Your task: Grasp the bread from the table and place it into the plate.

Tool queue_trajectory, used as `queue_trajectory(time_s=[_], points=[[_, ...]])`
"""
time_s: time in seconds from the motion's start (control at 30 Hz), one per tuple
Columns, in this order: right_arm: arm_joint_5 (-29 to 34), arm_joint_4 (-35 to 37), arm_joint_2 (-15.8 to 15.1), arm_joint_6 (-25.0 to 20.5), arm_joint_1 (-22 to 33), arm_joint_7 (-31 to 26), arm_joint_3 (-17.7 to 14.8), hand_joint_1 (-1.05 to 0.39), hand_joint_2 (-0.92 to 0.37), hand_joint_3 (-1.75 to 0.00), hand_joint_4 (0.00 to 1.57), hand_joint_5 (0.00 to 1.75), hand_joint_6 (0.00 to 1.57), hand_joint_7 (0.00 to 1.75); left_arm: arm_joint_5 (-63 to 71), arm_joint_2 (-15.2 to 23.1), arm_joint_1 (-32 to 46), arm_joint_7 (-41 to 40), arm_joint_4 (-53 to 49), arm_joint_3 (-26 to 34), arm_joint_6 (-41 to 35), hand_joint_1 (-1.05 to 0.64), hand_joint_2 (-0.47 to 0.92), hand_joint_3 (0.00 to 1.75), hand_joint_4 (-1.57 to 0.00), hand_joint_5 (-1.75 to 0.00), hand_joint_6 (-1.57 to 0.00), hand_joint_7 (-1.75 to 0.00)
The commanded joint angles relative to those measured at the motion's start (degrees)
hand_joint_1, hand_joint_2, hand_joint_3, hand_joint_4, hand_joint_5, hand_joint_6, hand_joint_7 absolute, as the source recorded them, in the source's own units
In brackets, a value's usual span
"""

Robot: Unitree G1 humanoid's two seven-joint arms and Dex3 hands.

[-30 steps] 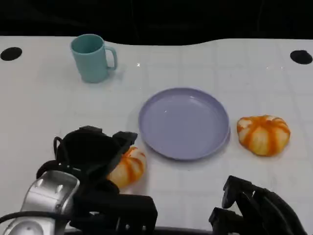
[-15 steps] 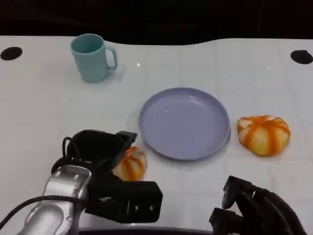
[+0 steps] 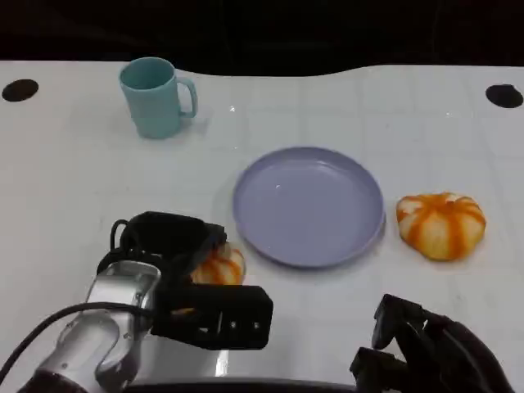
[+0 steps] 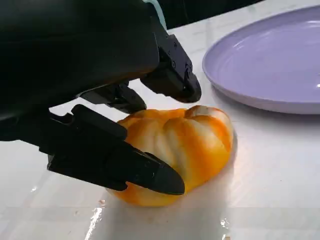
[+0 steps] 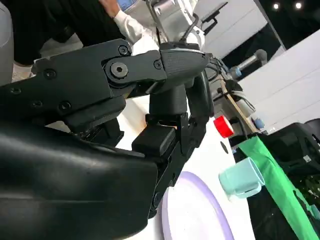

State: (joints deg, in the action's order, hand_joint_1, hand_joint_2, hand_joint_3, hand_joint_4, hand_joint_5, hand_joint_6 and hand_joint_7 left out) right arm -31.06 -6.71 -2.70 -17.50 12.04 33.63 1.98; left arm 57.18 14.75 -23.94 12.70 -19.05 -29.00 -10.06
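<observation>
An orange-and-white striped bread (image 3: 219, 265) lies on the white table just left of the lilac plate (image 3: 309, 205). My left hand (image 3: 168, 255) reaches over it from the near side and covers most of it. In the left wrist view the black fingers (image 4: 127, 167) straddle the bread (image 4: 190, 142), one against its near side and the others just above its top. The bread rests on the table beside the plate's rim (image 4: 250, 102). A second striped bread (image 3: 440, 225) sits right of the plate. My right hand (image 3: 426, 356) stays low at the front right and holds nothing.
A teal mug (image 3: 155, 97) stands at the back left, well away from both hands. Black round holes (image 3: 18, 89) mark the table's far corners. The right wrist view shows the plate's edge (image 5: 195, 215), the mug (image 5: 242, 177) and a person's sleeve beyond the table.
My left hand has slid forward over the left bread, hiding more of it. Both breads, the plate and my right hand have stayed put.
</observation>
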Motion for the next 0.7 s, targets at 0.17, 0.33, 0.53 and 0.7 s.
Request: queue_trajectory(time_s=[0.17,0.33,0.53,0.7], points=[[0.04,-1.12,-0.69,-0.12,0.54,-0.51,-0.32,-0.76,-0.92,-0.2,0.87,1.64,0.74,1.42,-1.95,2.01,0.42,1.01,-2.74,-1.3,-0.09,-0.39,0.9,0.0,-0.62,-1.31,-0.81,-0.01],[-0.3,-1.22,-0.88,-0.42,0.53,-0.32,-0.58,-0.74,-0.92,-0.19,0.86,1.64,0.73,1.41,-4.36,2.65,1.57,-6.85,-5.2,-0.37,4.09,-0.31,0.92,0.08,-0.79,-1.22,-1.05,-0.06],[-0.49,-1.41,-0.91,-0.74,0.59,-0.49,-0.8,-0.75,-0.92,-0.18,0.86,1.64,0.74,1.42,-3.26,2.13,1.86,-30.13,-15.72,-1.42,11.58,-0.27,0.92,0.14,-0.82,-1.71,-1.24,-0.11],[-0.87,-1.36,-1.07,-1.27,0.45,-0.22,-1.08,-0.74,-0.92,-0.19,0.86,1.64,0.74,1.42,-2.73,1.07,0.51,-41.54,-22.39,-2.58,14.15,-0.24,0.92,0.19,-0.78,-1.75,-0.86,-1.03]])
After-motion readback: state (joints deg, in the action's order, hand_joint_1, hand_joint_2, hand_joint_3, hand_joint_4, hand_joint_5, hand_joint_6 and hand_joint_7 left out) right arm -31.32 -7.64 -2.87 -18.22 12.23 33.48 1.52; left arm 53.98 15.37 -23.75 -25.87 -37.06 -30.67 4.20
